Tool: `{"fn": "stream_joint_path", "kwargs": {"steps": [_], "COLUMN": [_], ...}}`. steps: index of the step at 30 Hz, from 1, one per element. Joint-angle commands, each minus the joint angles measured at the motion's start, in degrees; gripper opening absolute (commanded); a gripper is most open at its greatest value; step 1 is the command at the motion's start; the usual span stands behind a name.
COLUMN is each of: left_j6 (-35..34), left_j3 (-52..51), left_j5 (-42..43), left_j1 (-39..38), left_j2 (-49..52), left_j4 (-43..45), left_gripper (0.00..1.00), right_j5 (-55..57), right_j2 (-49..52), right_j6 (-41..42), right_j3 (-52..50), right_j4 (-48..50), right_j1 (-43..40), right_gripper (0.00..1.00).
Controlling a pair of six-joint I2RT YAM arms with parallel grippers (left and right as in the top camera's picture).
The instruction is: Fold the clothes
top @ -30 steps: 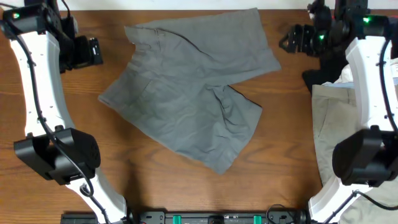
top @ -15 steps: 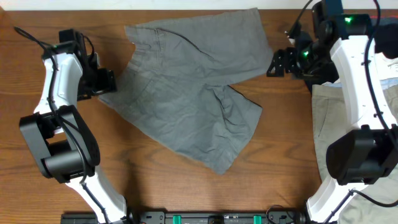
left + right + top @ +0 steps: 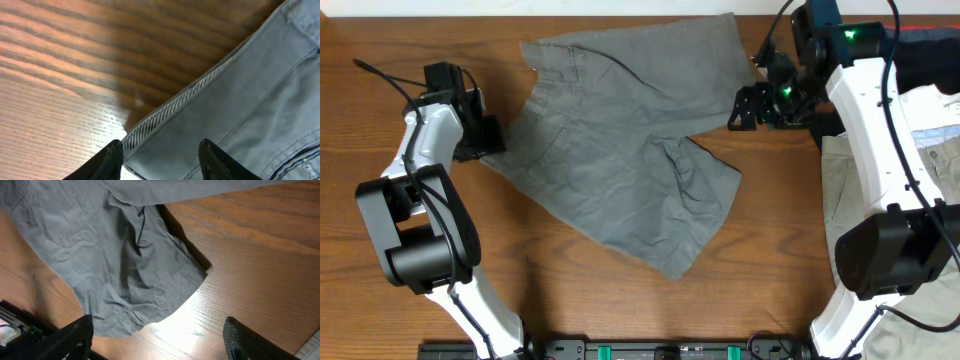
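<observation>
Shorts point(image 3: 620, 150), grey, are spread flat mid-table point(image 3: 440, 250), legs pointed to 2 and 5 o'clock. At their 9 o'clock edge the left gripper point(image 3: 492, 140) is seen part-open, fingers point(image 3: 107, 160) astride the seamed edge, cloth lying flat between them. At the 2 o'clock leg's hem the right gripper point(image 3: 740, 108) is spread wide, nothing held. Beige trousers point(image 3: 850, 200) are piled at 3 o'clock.

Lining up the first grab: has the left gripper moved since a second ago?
Yes. Overhead, the left gripper has come down the picture and slightly right, reaching the left edge of the grey shorts.
</observation>
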Motion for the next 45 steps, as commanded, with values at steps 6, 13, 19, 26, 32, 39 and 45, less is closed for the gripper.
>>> {"fn": "stream_joint_path", "kwargs": {"steps": [6,13,19,26,32,39,45], "left_j6": [-0.5,-2.2,-12.1,-14.4,-15.2,-15.2,-15.1], "left_j3": [-0.6,-0.6,-0.5,-0.5,-0.5,-0.5,-0.5], "left_j5": [-0.5,-5.3,-13.9,-13.8,-13.4,-13.4,-13.4], "left_j1": [0.3,0.9,4.3,7.3,7.3,7.3,7.3], "left_j2": [5.2,7.5,7.4,7.3,7.0,7.0,6.9], "left_j4": [-1.9,-8.2,-16.0,-20.5,-21.7,-22.3,-22.9], "left_gripper": [0.30,0.06,0.06,0.06,0.06,0.06,0.06], "right_j5": [0.2,6.7,7.4,5.6,-5.8,-9.3,4.6], "right_j2": [0.4,0.5,1.4,1.6,1.6,1.6,1.5], "right_j6": [-1.1,2.2,3.3,7.4,7.6,7.6,11.8], "right_j3": [0.1,-0.4,-9.5,-24.7,-35.6,-40.8,-39.4], "right_j4": [-0.7,-0.5,4.9,20.6,36.6,44.3,45.4], "right_j1": [0.5,0.5,0.6,0.7,1.1,2.5,0.5], "right_gripper": [0.80,0.84,0.80,0.75,0.66,0.37,0.01]}}
